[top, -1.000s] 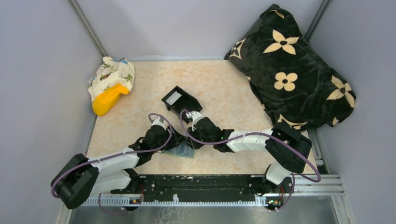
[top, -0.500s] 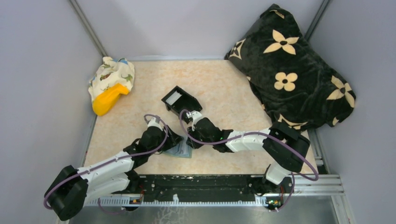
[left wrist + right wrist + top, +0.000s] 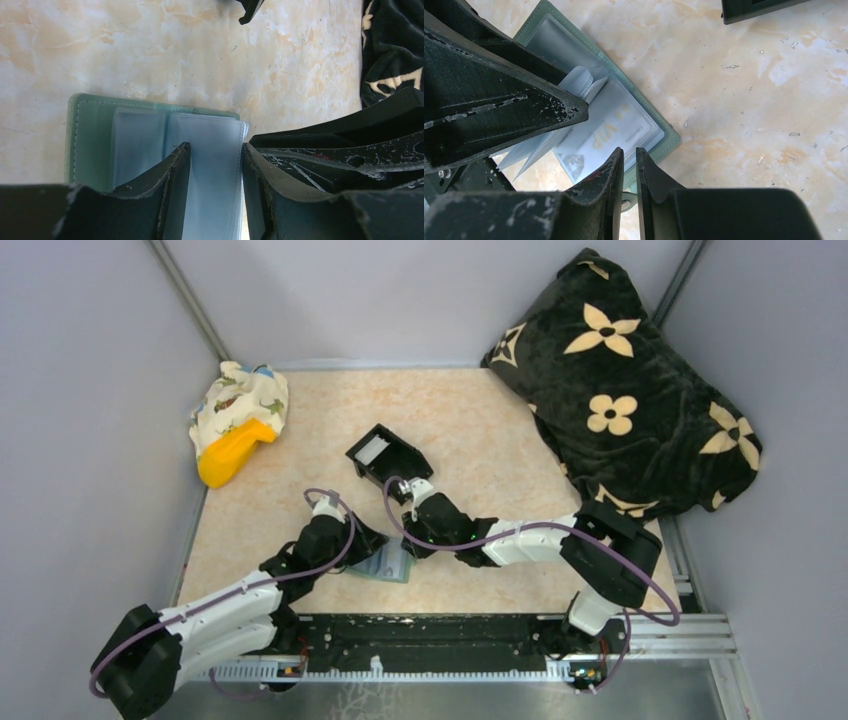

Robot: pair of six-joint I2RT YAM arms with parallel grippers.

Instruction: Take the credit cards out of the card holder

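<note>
The sage-green card holder (image 3: 388,565) lies open and flat near the table's front edge. Its blue-grey pockets (image 3: 137,140) face up. One whitish credit card (image 3: 609,132) with gold "VIP" lettering sits inside a clear pocket. My left gripper (image 3: 215,150) is down on the holder, its jaws apart on either side of one pocket leaf (image 3: 212,165). My right gripper (image 3: 630,150) has its jaws almost together on the holder's green edge (image 3: 664,145), beside the snap tab. In the top view, both grippers (image 3: 372,540) (image 3: 410,552) meet over the holder and hide most of it.
A black plastic box (image 3: 385,458) stands just behind the grippers. A yellow object against a bundle of printed cloth (image 3: 235,425) lies at the far left. A black blanket with cream flowers (image 3: 630,390) fills the right side. Grey walls enclose the table.
My left arm has moved only slightly, and its jaws have narrowed around the pocket leaf. The right arm and the card holder have hardly moved.
</note>
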